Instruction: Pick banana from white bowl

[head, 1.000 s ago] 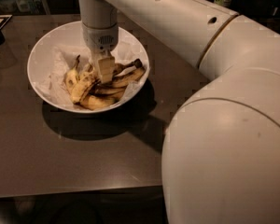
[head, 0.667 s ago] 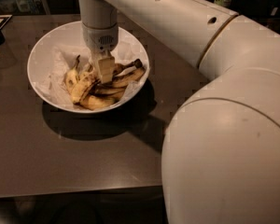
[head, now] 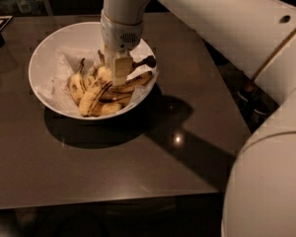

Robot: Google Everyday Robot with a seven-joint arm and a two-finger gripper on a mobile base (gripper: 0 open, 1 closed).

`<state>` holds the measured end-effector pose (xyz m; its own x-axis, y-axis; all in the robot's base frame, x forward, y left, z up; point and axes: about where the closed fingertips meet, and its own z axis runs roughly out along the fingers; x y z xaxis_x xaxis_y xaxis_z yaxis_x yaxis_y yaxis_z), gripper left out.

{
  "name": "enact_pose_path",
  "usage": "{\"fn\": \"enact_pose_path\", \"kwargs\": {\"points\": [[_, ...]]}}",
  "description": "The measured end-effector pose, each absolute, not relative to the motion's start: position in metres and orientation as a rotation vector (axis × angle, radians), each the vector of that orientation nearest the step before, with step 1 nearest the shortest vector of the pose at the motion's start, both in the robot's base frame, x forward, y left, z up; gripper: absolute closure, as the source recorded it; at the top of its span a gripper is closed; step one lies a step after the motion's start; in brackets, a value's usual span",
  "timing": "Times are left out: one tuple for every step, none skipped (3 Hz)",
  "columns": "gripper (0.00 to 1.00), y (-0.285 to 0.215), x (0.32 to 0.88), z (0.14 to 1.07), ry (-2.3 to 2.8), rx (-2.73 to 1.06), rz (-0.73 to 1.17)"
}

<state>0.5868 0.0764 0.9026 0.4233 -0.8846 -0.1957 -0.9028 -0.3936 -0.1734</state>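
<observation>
- Your gripper [head: 121, 72] is now down inside the white bowl [head: 44, 48], a shade further right over the fruit than it was a second ago, when it hung nearer the middle of the pile.
- The arm [head: 212, 14] has swung as well. More of the desk [head: 138, 167] shows along its right edge, where the arm used to cover it.
- The banana [head: 137, 79] is still in the bowl. It lies with its curve running from just right of the gripper, between the fingers and down to the front left. Its dark stem knob [head: 150, 61] sticks out towards the bowl's right rim.
- That knob seems a touch higher and further right than before. Read that as a hint that the fruit has been nudged or is starting to lift, not as proof.
- You cannot tell from here whether the gripper is spread or clamped on the banana, because its lower end is sunk into the pile.
- The shorter bananas [head: 89, 95] and the paper lining [head: 64, 63] look undisturbed, and the bowl has not slid.
- For the task, this looks like the grasp stage: contact is made, but the banana is not yet clear of the bowl.
</observation>
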Motion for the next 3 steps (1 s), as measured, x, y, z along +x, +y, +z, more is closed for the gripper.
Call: {"fn": "enact_pose_path", "kwargs": {"points": [[1.00,0.062,0.572,0.916,1.537,-2.380,0.149],[1.00,0.044,0.551,0.928,1.523,-2.327,0.169],[1.00,0.045,0.548,0.932,1.519,-2.322,0.171]]}}
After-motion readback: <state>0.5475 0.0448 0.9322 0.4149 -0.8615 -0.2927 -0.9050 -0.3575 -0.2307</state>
